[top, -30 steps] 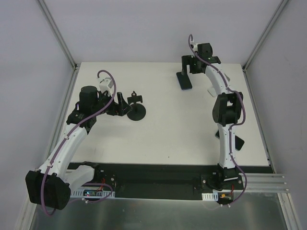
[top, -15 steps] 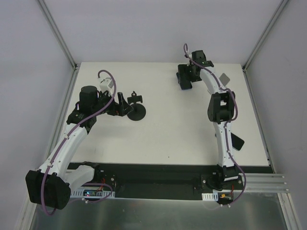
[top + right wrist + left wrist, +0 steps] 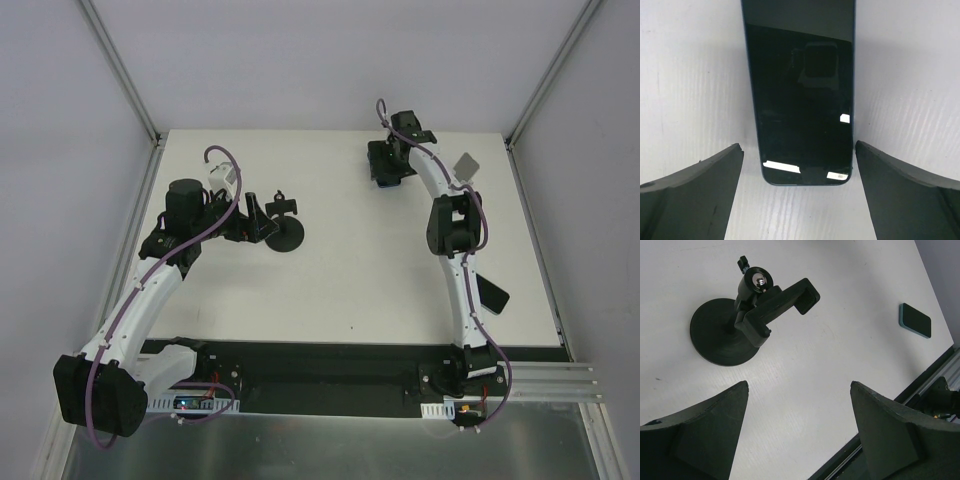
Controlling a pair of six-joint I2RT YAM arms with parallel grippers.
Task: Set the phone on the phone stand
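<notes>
The phone [image 3: 800, 95], black with a dark blue rim, lies flat on the white table at the far right; in the top view only its edge [image 3: 387, 183] shows under the gripper. My right gripper [image 3: 797, 146] is open just above it, with a finger on each side of the phone's near end and not touching it; it shows in the top view [image 3: 384, 168]. The black phone stand [image 3: 285, 236] has a disc base [image 3: 722, 337] and a clamp arm [image 3: 777, 302]. My left gripper [image 3: 799, 383] is open and empty, just left of the stand [image 3: 254, 222].
A small silver folded stand [image 3: 466, 165] sits at the far right by the right arm. A second dark phone [image 3: 490, 295] lies near the table's right front; it shows in the left wrist view [image 3: 915, 320]. Grey walls enclose the table.
My right gripper has moved left and closed in over the phone, covering most of it in the top view and uncovering the silver stand. The left arm has not moved.
</notes>
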